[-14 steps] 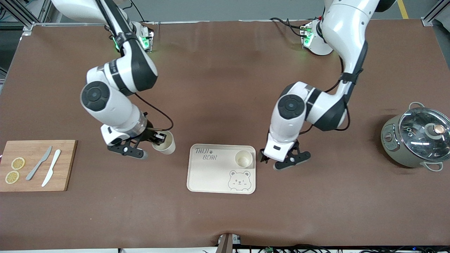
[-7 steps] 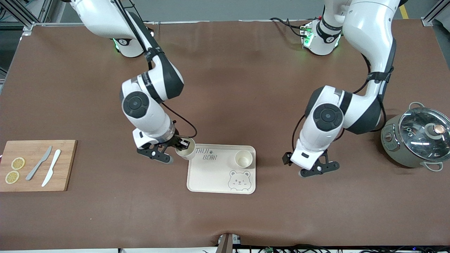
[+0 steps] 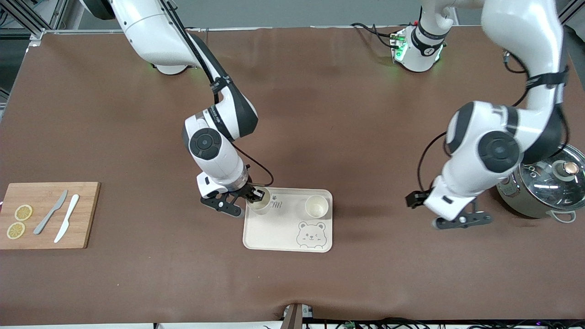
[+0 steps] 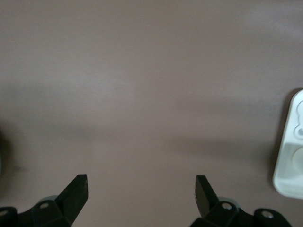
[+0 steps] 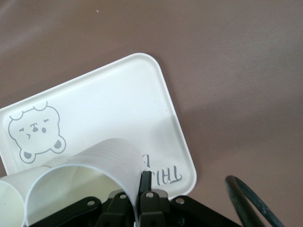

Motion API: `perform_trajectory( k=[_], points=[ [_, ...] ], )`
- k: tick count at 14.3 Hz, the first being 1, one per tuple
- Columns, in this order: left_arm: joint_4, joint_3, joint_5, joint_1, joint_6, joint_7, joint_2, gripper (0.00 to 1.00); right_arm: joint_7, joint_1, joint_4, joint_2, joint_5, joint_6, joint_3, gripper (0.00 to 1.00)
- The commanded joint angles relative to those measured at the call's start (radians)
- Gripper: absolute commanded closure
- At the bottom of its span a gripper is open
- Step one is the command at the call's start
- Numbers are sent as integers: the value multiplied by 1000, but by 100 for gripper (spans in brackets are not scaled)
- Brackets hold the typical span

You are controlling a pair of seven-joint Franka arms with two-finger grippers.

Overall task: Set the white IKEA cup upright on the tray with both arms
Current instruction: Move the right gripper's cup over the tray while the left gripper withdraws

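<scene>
Ribbed white cup (image 3: 259, 205), upright, is hanging in my right gripper (image 3: 254, 195), clenched on its rim over the cream tray (image 3: 274, 230); my left gripper (image 4: 141, 191) is moving away, fingers spread, over bare table (image 3: 320, 114).

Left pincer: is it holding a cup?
No, the left pincer hangs open over bare table with nothing between its fingers.

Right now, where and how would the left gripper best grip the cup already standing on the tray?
By the rim, coming down from above. The standing cup sits upright and mouth-open on the tray, toward the left arm's end. The open left gripper could probably pinch its wall. The right gripper holds the second cup over the tray's other end.
</scene>
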State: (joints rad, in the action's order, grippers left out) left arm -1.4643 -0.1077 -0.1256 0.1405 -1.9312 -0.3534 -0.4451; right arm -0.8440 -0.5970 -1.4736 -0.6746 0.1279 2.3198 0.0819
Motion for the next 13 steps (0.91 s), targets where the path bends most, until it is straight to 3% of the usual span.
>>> perform_trajectory(
  k=[1,9,13],
  points=[
    [-19,-6,20,-30,61,54,63,0,-33,-20,39,-48,-13,29,12,100],
    [-17,3,37,-78,264,156,239,0,-43,-53,38,-117,-21,107,16,100],
    [-24,5,98,-99,333,194,321,0,-50,-64,36,-146,-24,157,18,100]
  ],
)
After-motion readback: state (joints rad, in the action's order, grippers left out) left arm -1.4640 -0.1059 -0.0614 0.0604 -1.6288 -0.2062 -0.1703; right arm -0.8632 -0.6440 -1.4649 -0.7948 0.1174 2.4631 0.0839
